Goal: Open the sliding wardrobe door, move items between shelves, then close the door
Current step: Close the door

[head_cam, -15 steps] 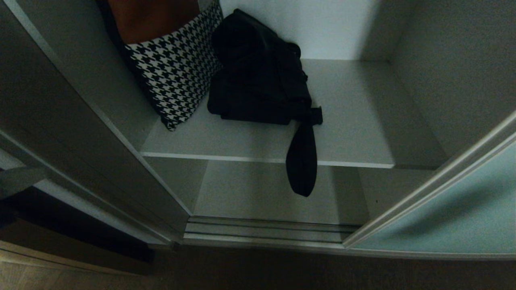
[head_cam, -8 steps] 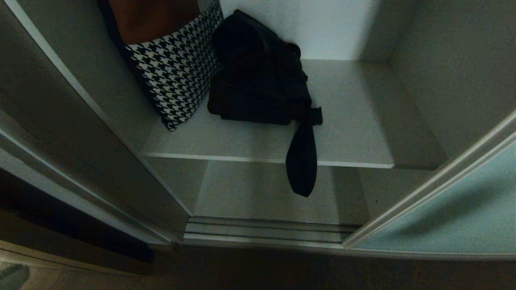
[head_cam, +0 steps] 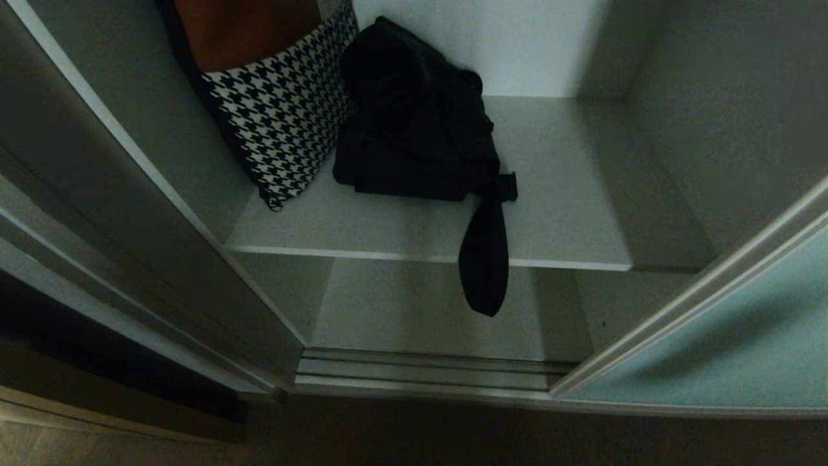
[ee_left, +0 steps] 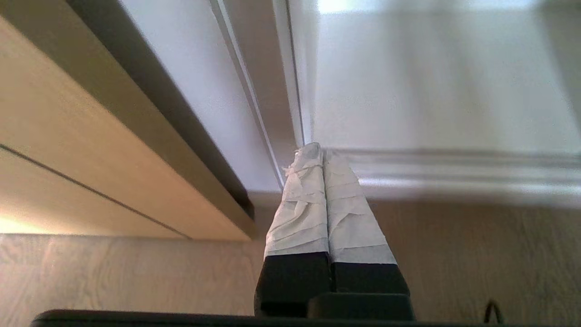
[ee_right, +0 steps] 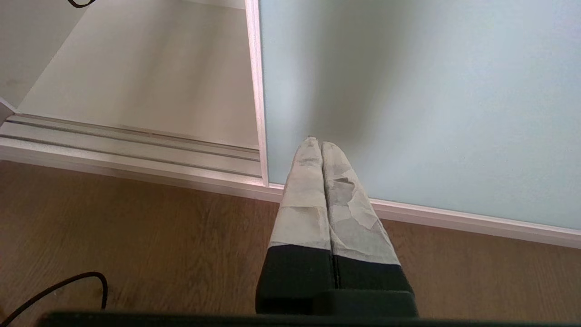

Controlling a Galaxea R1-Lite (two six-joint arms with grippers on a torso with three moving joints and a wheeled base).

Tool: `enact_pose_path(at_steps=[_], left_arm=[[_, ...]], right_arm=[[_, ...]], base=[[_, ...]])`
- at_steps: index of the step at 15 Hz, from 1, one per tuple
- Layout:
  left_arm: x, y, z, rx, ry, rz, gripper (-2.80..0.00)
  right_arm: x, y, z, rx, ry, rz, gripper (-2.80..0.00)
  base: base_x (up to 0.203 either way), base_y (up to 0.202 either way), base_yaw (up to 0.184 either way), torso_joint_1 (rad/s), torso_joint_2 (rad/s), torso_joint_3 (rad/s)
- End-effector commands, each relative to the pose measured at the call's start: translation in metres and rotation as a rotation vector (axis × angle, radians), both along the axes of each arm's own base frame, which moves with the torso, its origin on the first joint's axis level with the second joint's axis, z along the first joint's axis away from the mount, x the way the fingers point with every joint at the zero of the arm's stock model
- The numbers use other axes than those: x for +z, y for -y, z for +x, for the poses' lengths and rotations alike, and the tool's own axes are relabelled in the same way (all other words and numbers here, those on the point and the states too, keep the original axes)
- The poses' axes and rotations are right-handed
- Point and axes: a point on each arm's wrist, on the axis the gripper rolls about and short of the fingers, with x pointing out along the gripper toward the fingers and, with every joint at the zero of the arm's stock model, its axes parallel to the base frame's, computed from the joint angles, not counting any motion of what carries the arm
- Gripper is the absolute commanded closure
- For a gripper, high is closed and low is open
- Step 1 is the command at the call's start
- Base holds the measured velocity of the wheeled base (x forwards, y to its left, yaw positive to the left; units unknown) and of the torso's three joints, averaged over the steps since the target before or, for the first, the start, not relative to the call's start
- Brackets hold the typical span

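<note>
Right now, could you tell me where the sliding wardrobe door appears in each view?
Head view: sliding wardrobe door, lower right.
Left wrist view: not identifiable.
Right wrist view: it fills the right side, beyond the right gripper.
Shared landmark: ribbed floor track.

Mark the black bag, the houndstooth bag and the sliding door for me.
black bag (head_cam: pixel 414 123), head view, on its main body.
houndstooth bag (head_cam: pixel 281 116), head view, on the patterned front.
sliding door (head_cam: pixel 724 349), head view, on the frosted glass.
</note>
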Motion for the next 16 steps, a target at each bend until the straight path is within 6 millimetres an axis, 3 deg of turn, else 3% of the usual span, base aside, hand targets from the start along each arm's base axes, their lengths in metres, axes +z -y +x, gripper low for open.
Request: enact_pose_path(at_steps=[1, 4, 16], left_arm=[[-0.014, 0.0, -0.014, -0.018, 0.039, 0.004, 0.0], [-0.033, -0.001, -0.016, -0.002, -0.008, -0.087, 0.0], [-0.034, -0.001, -0.016, 0.014, -0.005, -0.093, 0.0]], right_arm=[[0.0, 0.0, 0.0, 0.001, 0.0, 0.0, 0.0], [0.0, 0.0, 0.0, 0.001, 0.0, 0.0, 0.0], [0.0, 0.0, 0.0, 0.001, 0.0, 0.0, 0.0]], base=[[0.0, 0.0, 0.0, 0.0, 0.0, 0.0], [0.0, 0.0, 0.0, 0.0, 0.0, 0.0], [0.0, 0.0, 0.0, 0.0, 0.0, 0.0]])
